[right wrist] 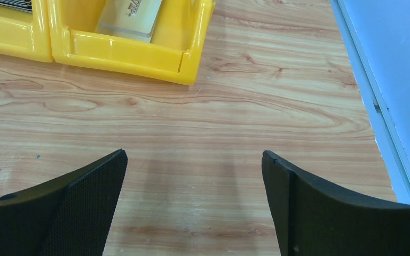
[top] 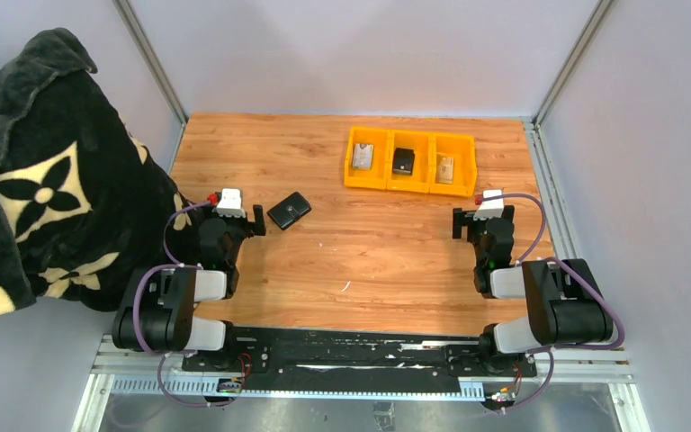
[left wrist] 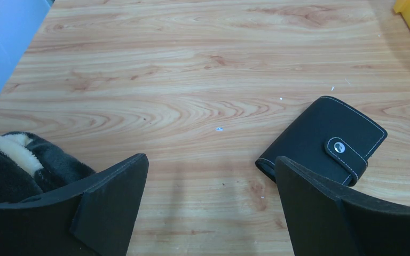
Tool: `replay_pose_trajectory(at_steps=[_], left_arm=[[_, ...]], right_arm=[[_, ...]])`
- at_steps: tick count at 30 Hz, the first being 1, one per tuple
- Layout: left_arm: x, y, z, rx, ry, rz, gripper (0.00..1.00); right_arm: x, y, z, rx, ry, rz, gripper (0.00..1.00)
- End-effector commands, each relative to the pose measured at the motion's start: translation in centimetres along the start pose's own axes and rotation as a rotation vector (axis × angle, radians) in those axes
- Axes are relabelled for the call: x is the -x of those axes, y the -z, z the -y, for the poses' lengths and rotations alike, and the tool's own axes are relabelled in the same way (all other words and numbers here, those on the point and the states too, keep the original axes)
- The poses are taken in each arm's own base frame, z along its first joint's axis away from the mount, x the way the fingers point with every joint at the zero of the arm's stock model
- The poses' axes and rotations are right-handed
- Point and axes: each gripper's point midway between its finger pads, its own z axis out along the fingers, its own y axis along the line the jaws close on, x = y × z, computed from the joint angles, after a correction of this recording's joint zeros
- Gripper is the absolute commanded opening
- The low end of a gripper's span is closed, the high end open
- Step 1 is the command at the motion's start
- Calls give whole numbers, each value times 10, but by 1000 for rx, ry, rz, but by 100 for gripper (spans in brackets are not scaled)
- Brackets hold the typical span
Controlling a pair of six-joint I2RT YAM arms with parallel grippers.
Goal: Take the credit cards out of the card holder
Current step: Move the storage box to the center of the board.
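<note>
Our left pincer [left wrist: 211, 170] and right pincer [right wrist: 192, 160] both stand wide apart, holding nothing. The card holder [left wrist: 323, 140] lies flat and snapped shut on the worktop [top: 369, 261], just ahead of the left pincer's right finger; no cards show. Pinched from one side, it may skid on the smooth wood, and tugging the strap [left wrist: 347, 153] could drag the whole wallet unless we pin it.

The card holder [top: 289, 211] is a small black leather-like wallet with rounded corners and pale stitching. It lies flat and closed on the wooden table [top: 369, 261], left of centre and turned diagonally. Its short strap [left wrist: 346, 154] is fastened by a silver snap [left wrist: 339, 146], so its contents are hidden. Well apart from it, in the yellow bin [top: 387, 185], a silvery-grey card [top: 363, 159] lies in the left compartment and a tan card [top: 445, 169] in the right.
</note>
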Motion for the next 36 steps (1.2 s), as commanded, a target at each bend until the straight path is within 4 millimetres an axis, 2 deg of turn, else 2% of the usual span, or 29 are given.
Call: replay_pose_trajectory(at_steps=[1, 2, 4, 13, 15, 16, 19, 21, 22, 24, 27, 28, 30, 31, 33, 36], left_arm=[[6, -3, -2, 11, -9, 21, 100], [7, -3, -2, 10, -9, 22, 100], [7, -3, -2, 11, -9, 21, 100], [8, -3, -2, 5, -11, 27, 100], [11, -6, 1, -13, -19, 8, 100], [23, -12, -1, -8, -16, -1, 100], [36, -25, -2, -13, -18, -109, 100], [43, -26, 2, -42, -25, -162, 100], [47, -26, 4, -56, -20, -178, 100], [59, -25, 9, -91, -7, -210, 100], [71, -21, 21, -165, 13, -290, 100], [75, -20, 25, -185, 27, -314, 100], [79, -13, 35, -242, 54, -365, 100], [86, -10, 40, -276, 64, -369, 100], [89, -2, 49, -327, 84, -388, 100], [95, 6, 57, -372, 96, -410, 100]], right_arm=[[-4, 1, 2, -2, 6, -13, 100], [-5, 1, 2, -6, 4, -14, 100], [-7, 0, 16, -93, -27, -32, 100], [-6, 2, 20, -120, -38, -22, 100], [-2, 5, 31, -195, -52, -36, 100], [14, 5, 40, -236, -69, -35, 100], [25, 9, 45, -249, -84, -192, 100], [55, 10, 45, -250, -184, -151, 100], [61, 11, 42, -242, -234, -150, 100], [100, 11, 31, -144, -341, -68, 100], [144, 8, -7, 110, -476, 28, 100], [154, 7, -13, 151, -508, 52, 100], [162, 1, -15, 158, -577, 71, 100], [167, -7, -23, 203, -538, 59, 100], [167, -27, -31, 207, -471, -48, 99], [157, -52, -44, 208, -379, -201, 97]])
